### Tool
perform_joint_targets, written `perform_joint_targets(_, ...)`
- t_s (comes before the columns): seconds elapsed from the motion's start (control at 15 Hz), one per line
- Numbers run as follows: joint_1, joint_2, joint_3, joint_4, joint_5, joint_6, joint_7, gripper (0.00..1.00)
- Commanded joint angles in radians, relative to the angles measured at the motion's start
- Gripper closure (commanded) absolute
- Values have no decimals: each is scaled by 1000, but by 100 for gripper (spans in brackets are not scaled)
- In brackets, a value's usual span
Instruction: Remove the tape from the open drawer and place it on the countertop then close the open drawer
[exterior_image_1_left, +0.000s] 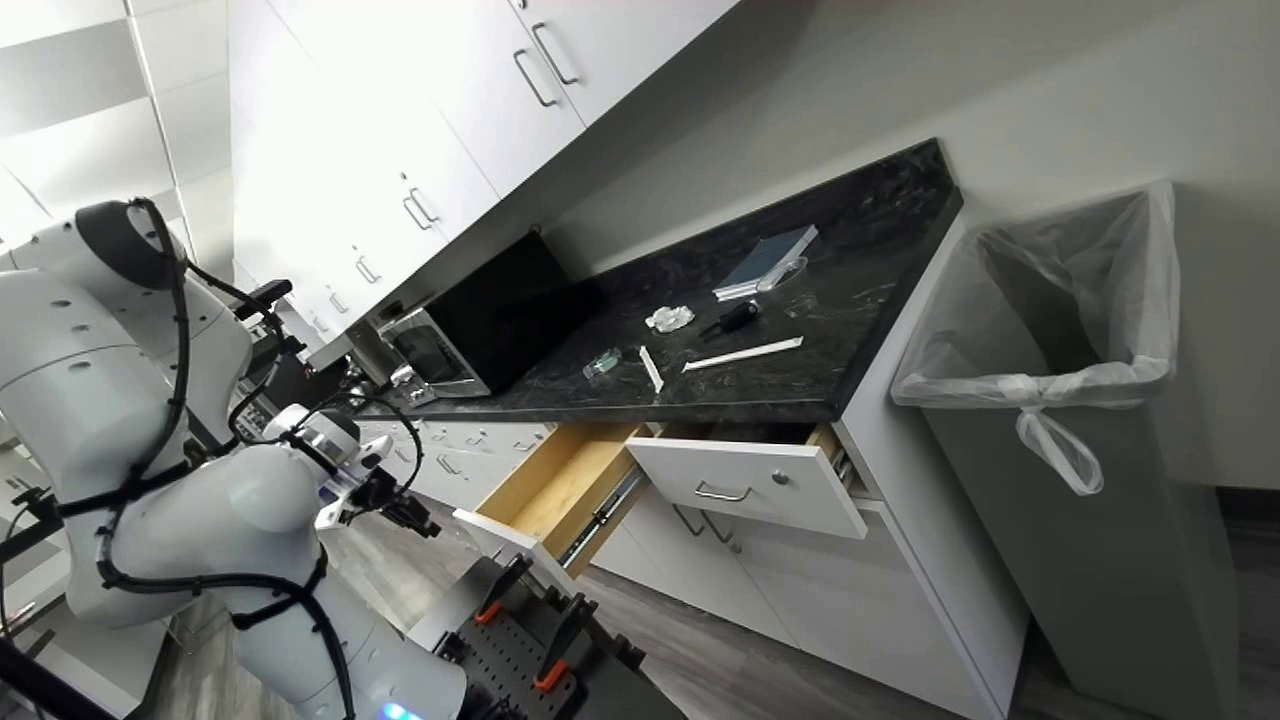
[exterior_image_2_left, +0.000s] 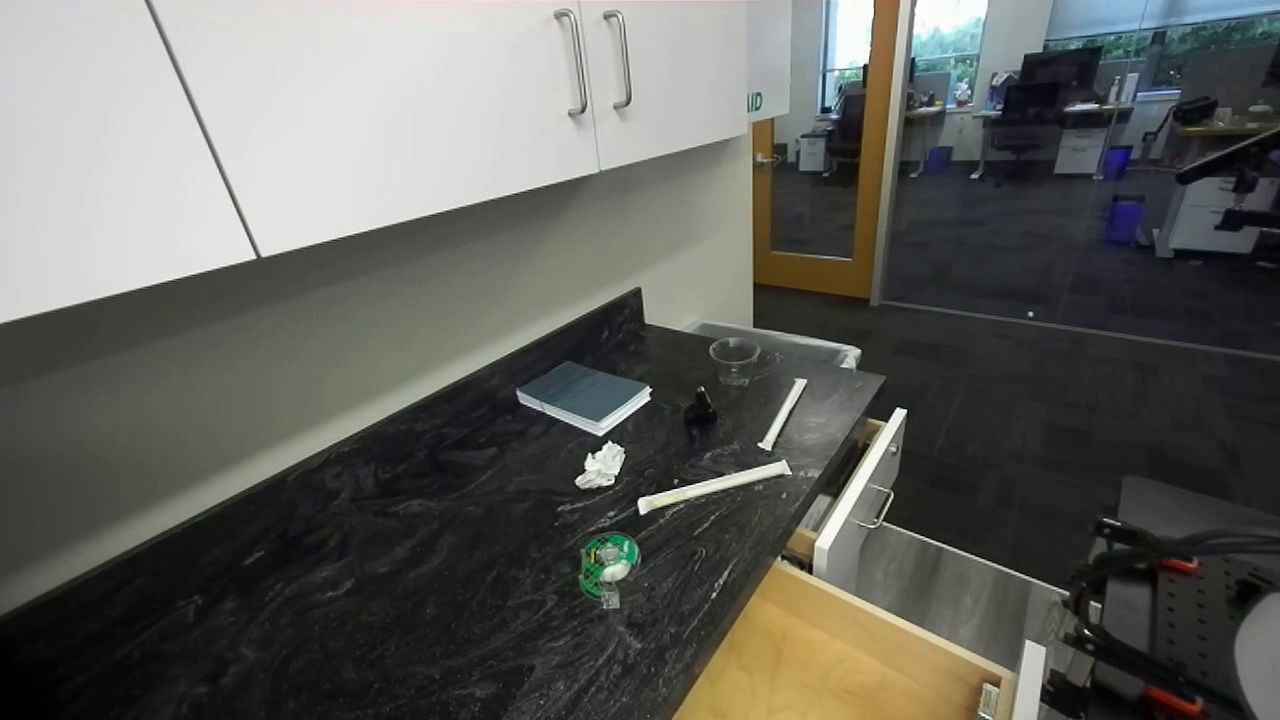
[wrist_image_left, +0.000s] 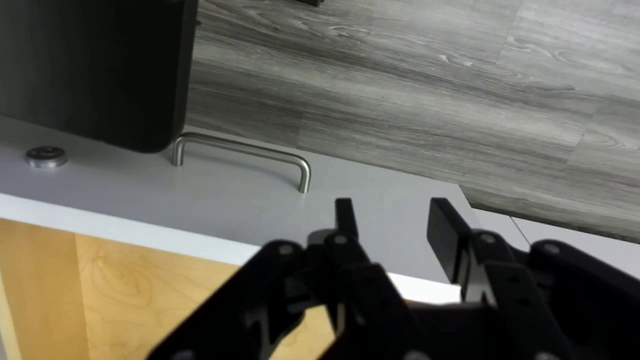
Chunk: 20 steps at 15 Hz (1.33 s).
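Observation:
The open drawer (exterior_image_1_left: 560, 490) is pulled out, its wooden inside bare where visible; it also shows in an exterior view (exterior_image_2_left: 810, 650). In the wrist view its white front (wrist_image_left: 150, 195) with a metal bar handle (wrist_image_left: 245, 148) and lock runs across the frame. A small green and clear item that looks like the tape (exterior_image_2_left: 608, 565) lies on the black countertop (exterior_image_2_left: 380, 560); it also shows in an exterior view (exterior_image_1_left: 603, 363). My gripper (wrist_image_left: 392, 215) is open and empty, above the right part of the drawer front; it also shows in an exterior view (exterior_image_1_left: 425, 520).
The wider drawer (exterior_image_1_left: 740, 485) beside it is partly open. A dark slab (wrist_image_left: 100, 65) covers part of the drawer front in the wrist view. The countertop bears a notebook (exterior_image_2_left: 585, 395), crumpled paper (exterior_image_2_left: 602, 467), white sticks (exterior_image_2_left: 715, 486) and a cup (exterior_image_2_left: 735, 360). A bin (exterior_image_1_left: 1080, 520) stands beside the cabinets.

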Motion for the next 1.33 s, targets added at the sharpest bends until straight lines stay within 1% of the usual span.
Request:
perform_joint_targets(0.0, 26, 9, -27, -20, 16, 1, 30, 88)
perform_joint_targets(0.07, 31, 24, -46, -22, -17, 22, 32, 95)
perform_joint_targets(0.13, 31, 36, -64, -18, -88, 22, 70, 96)
perform_joint_targets(0.2, 40, 54, -90, -16, -142, 32, 81, 99)
perform_joint_targets(0.27, 30, 27, -55, -14, -60, 3, 25, 100)
perform_joint_targets(0.6, 34, 51, -71, -5, -74, 9, 30, 97)
perform_joint_targets(0.8, 52, 71, -108, 5, -170, 11, 104, 97)
perform_joint_targets(1.0, 52, 105, -157, 14, -270, 54, 162, 97)
perform_joint_targets(1.27, 36, 180, -200, 39, -318, 122, 168, 97)
